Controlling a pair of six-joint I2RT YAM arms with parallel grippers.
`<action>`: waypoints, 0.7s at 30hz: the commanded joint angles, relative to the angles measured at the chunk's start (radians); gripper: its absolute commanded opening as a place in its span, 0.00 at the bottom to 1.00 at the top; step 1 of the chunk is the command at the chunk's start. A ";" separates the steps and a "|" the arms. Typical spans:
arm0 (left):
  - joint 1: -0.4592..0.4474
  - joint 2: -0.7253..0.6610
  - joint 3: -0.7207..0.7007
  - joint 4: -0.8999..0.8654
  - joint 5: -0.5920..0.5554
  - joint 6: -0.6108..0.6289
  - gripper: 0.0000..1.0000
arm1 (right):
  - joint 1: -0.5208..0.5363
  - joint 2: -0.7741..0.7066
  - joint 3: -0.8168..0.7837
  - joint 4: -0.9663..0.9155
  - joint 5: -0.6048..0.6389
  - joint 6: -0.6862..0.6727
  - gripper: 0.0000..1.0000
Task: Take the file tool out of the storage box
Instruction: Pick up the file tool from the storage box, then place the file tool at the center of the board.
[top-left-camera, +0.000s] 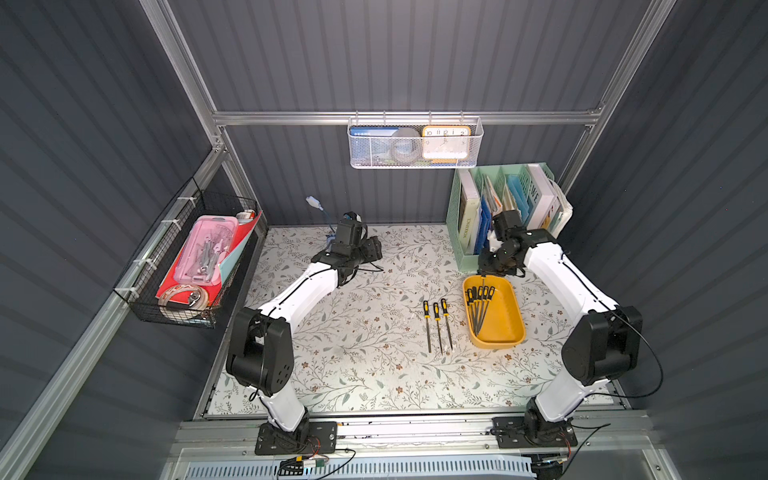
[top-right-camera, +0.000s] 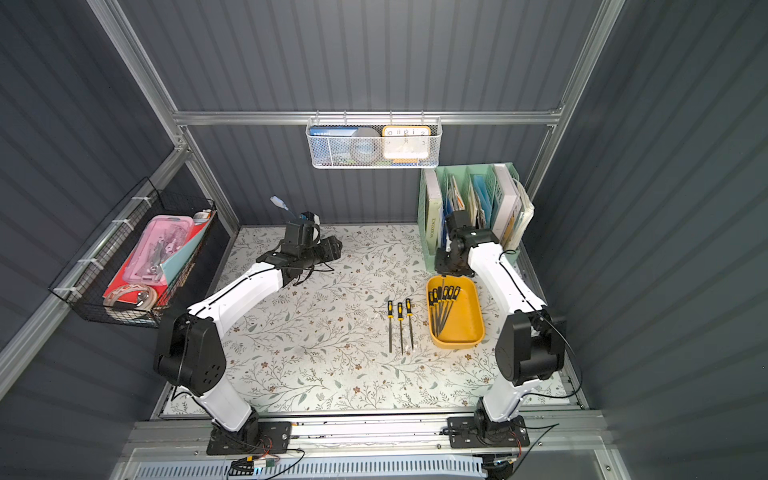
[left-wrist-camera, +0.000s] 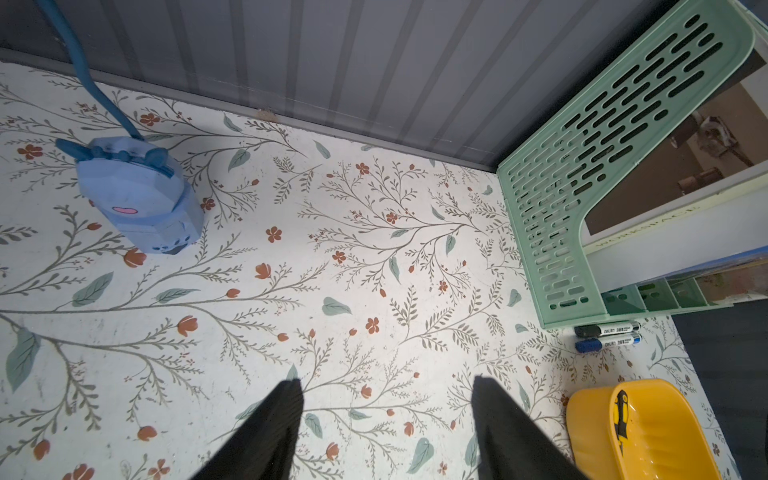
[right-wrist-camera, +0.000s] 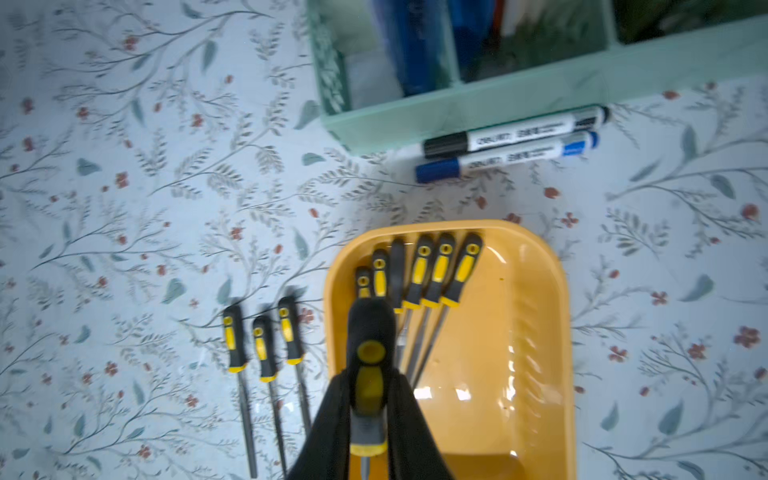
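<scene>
In both top views the storage box (top-left-camera: 505, 320) (top-right-camera: 467, 324) lies on the flowered worktop (top-left-camera: 353, 353), just in front of the green organiser (top-left-camera: 454, 208). A fan of files (top-left-camera: 478, 301) rests along the box's side nearer the middle, and three more files (top-left-camera: 437, 324) lie just outside it. The right arm's wrist (top-left-camera: 515, 245) hangs over the box's far end.

In the left wrist view the left hand (left-wrist-camera: 384, 388) stands open over bare worktop, with a blue animal-shaped gadget (left-wrist-camera: 137, 195) well apart.

In the right wrist view the right hand (right-wrist-camera: 369, 386) is clamped on the handle of one file tool (right-wrist-camera: 370, 328), held over the box and the six files lying in it. Two markers (right-wrist-camera: 515, 133) lie against the organiser's foot.
</scene>
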 joint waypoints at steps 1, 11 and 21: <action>0.006 -0.026 0.007 0.002 -0.004 -0.004 0.70 | 0.099 0.027 0.019 -0.019 -0.057 0.098 0.02; 0.006 -0.048 -0.027 0.007 -0.008 -0.012 0.70 | 0.354 0.204 0.045 0.114 0.007 0.312 0.01; 0.006 -0.061 -0.059 0.029 -0.007 -0.017 0.70 | 0.392 0.355 0.085 0.132 0.000 0.340 0.01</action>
